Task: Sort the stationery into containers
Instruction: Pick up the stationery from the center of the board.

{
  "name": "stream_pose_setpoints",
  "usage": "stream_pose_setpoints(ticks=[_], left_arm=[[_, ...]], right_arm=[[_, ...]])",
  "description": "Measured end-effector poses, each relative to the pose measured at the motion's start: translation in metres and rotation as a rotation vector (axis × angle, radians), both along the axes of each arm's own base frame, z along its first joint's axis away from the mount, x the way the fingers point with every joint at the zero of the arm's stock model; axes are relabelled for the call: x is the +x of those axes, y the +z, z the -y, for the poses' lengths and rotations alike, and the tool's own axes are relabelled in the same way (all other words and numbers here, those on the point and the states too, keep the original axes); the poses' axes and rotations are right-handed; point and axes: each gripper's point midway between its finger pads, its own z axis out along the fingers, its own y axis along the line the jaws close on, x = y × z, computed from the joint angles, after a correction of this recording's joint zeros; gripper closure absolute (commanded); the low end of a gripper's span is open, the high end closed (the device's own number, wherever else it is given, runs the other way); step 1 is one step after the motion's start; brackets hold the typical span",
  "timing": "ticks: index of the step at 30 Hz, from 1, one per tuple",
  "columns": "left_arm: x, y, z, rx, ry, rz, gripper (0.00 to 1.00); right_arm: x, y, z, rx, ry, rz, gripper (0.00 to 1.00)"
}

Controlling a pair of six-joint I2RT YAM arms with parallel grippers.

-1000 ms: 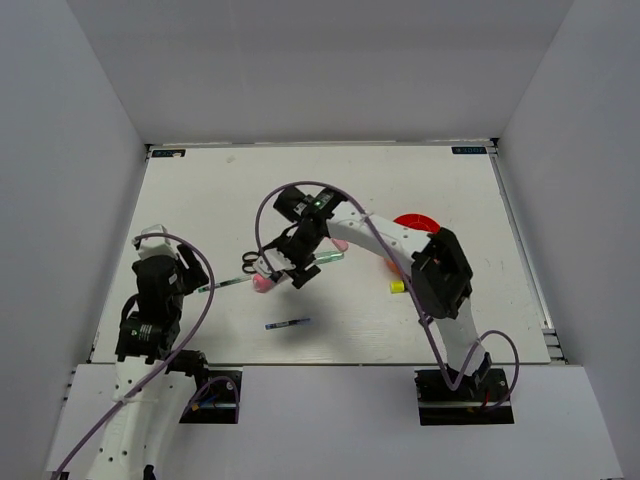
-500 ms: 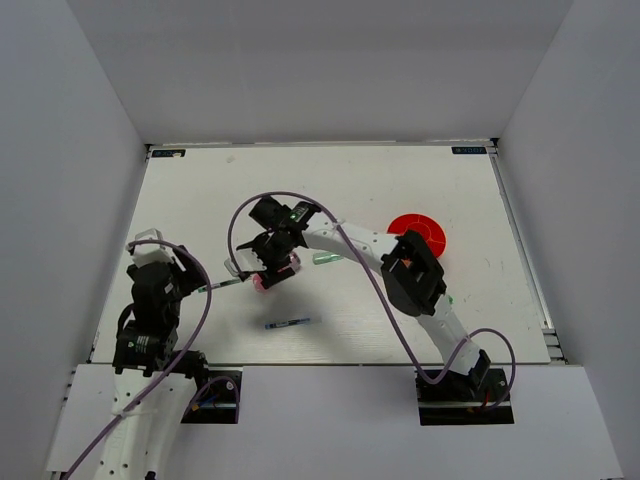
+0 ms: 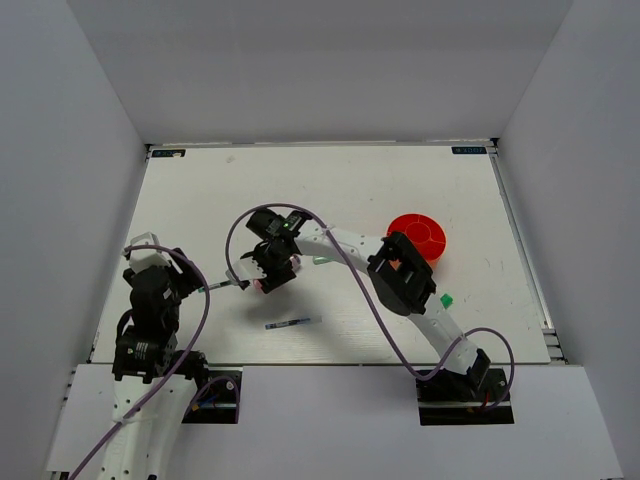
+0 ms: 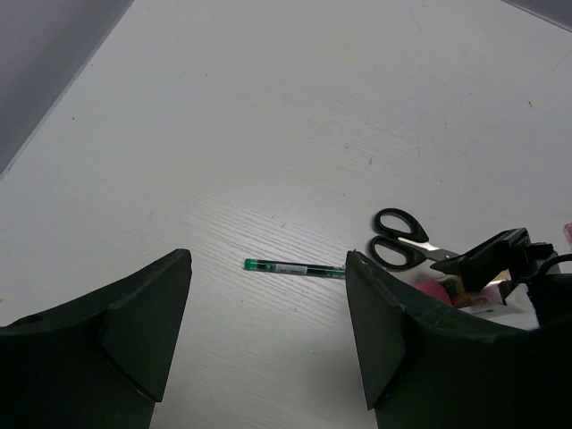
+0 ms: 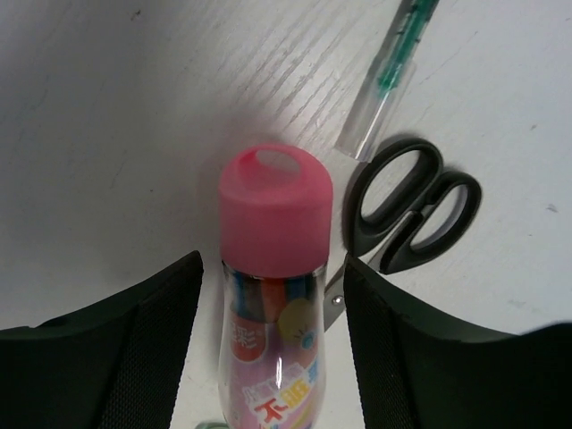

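Note:
A fat pink tube (image 5: 275, 268) with a pink cap lies on the white table between the fingers of my right gripper (image 5: 273, 261). The jaws are open, with a narrow gap on each side of the tube. In the top view this gripper (image 3: 262, 277) is left of centre. Black-handled scissors (image 5: 407, 210) lie just right of the tube, with a thin green pen (image 5: 393, 71) beyond them. My left gripper (image 4: 268, 256) is open and empty; the green pen (image 4: 295, 268) and the scissors (image 4: 402, 246) lie ahead of it. The orange-red cup (image 3: 417, 236) stands at the right.
A thin pen (image 3: 288, 323) lies near the front middle of the table. A green marker (image 3: 446, 300) lies beside the right arm's elbow, and a pale green marker (image 3: 322, 260) under its forearm. White walls enclose the table.
My right gripper has moved left and down over the pink tube, and its jaws have narrowed a little around it. The cup now mostly shows. The left arm has barely shifted.

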Motion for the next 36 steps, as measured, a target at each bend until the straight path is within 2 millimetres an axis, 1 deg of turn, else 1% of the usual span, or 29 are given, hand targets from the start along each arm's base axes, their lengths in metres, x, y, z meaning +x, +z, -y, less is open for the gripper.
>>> stream_pose_setpoints(ticks=[1,4,13,16,17,20,23,25,29,32,33,36], left_arm=[[0.0,0.0,0.0,0.0,0.001,0.0,0.2],[0.0,0.0,-0.001,0.001,0.004,0.0,0.2],[-0.001,0.0,-0.001,0.002,0.005,-0.001,0.2],[-0.001,-0.001,-0.001,0.002,0.006,-0.002,0.2],[-0.001,-0.001,-0.001,0.003,0.006,-0.002,0.2],[-0.002,0.0,-0.002,0.004,0.012,0.003,0.2],[-0.002,0.001,-0.004,0.008,0.021,0.005,0.2],[-0.002,0.001,-0.005,0.009,0.025,0.006,0.2],[-0.003,0.001,-0.006,0.011,0.031,0.009,0.2],[-0.003,0.002,-0.007,0.014,0.037,0.01,0.2],[-0.003,0.002,-0.007,0.014,0.039,0.011,0.2],[-0.004,0.003,-0.009,0.017,0.046,0.017,0.2]], right_arm=[[0.001,-0.005,0.001,-0.013,0.0,0.007,0.34],[0.003,-0.014,0.004,-0.041,0.001,0.02,0.39],[0.004,-0.015,0.007,-0.068,0.015,0.06,0.55],[0.002,-0.015,0.008,-0.076,0.028,0.065,0.55],[0.001,-0.016,0.009,-0.084,0.036,0.066,0.51],[-0.006,-0.016,0.014,-0.109,0.064,0.063,0.46],[-0.015,-0.019,0.02,-0.145,0.097,0.058,0.44],[-0.021,-0.02,0.024,-0.169,0.12,0.061,0.4],[-0.031,-0.02,0.029,-0.209,0.156,0.063,0.38],[-0.036,-0.021,0.032,-0.235,0.171,0.067,0.45],[-0.037,-0.021,0.033,-0.241,0.175,0.067,0.52],[-0.037,-0.022,0.035,-0.253,0.171,0.065,0.62]])
